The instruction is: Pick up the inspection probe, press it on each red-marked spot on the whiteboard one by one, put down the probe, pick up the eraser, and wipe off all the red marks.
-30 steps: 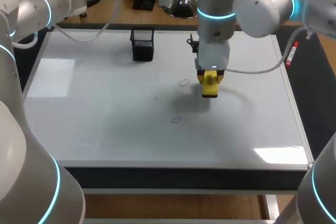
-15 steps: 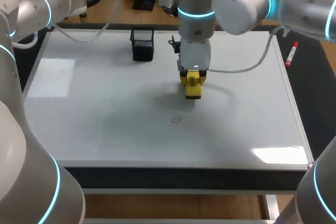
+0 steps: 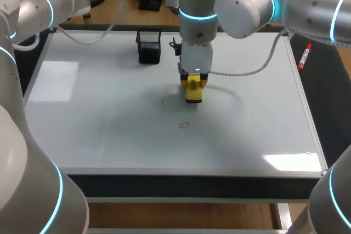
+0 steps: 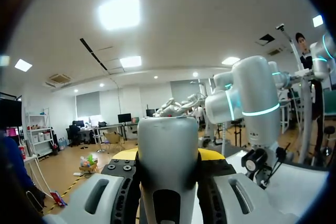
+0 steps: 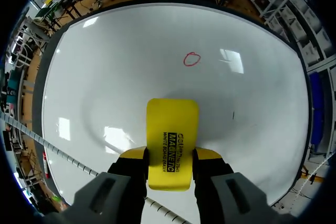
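A yellow eraser (image 3: 193, 92) lies flat on the whiteboard (image 3: 109, 135) near its middle, with my right gripper (image 3: 193, 83) shut on it from above. In the right wrist view the eraser (image 5: 172, 135) sticks out between the fingers of the gripper (image 5: 170, 156), and one red circle (image 5: 191, 59) lies ahead of it. The head view shows that red mark (image 3: 184, 125) just nearer than the eraser. My left gripper (image 4: 168, 169) is raised off the board, pointing sideways, shut on the grey cylindrical probe (image 4: 168, 140). It is outside the head view.
A black mesh holder (image 3: 148, 46) stands at the back of the board. A red marker (image 3: 305, 57) lies beyond the board's right edge. A small dark speck (image 3: 162, 102) sits left of the eraser. My right arm (image 3: 247, 4) reaches over the board's back right.
My right arm has slid the eraser leftward across the board. The red circle that lay left of the eraser a second ago no longer shows. The left gripper keeps the probe.
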